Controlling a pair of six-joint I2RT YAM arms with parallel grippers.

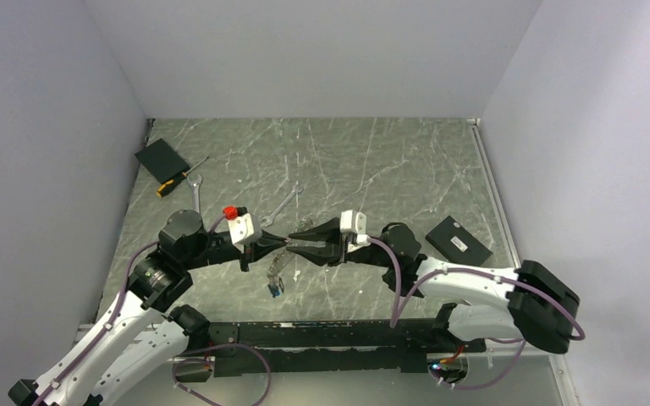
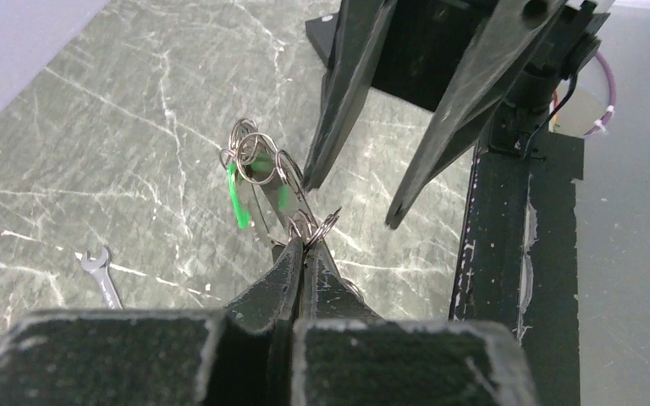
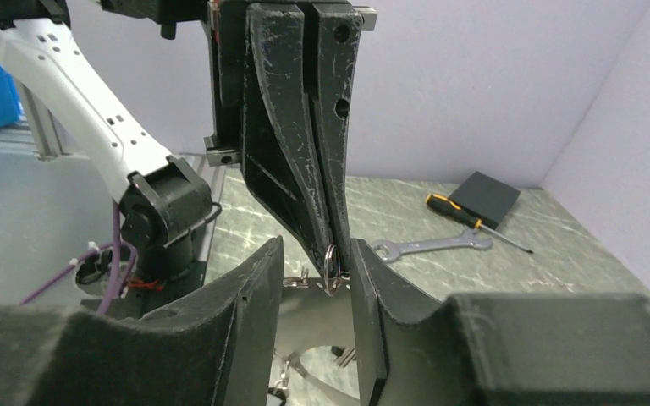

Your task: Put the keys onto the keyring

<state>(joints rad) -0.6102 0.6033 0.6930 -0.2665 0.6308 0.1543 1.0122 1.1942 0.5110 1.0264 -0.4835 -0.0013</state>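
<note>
The keyring (image 2: 286, 169) hangs from the tips of the left gripper (image 2: 306, 245), whose fingers are clamped tight on one of its links. A green key (image 2: 237, 196) dangles from the rings just beyond those tips (a blue head (image 1: 276, 292) shows lower down, seen from above). The right gripper (image 2: 351, 201) stands spread just past the left gripper, holding nothing. Some keys look threaded already; whether others are left off, I cannot tell.
</note>
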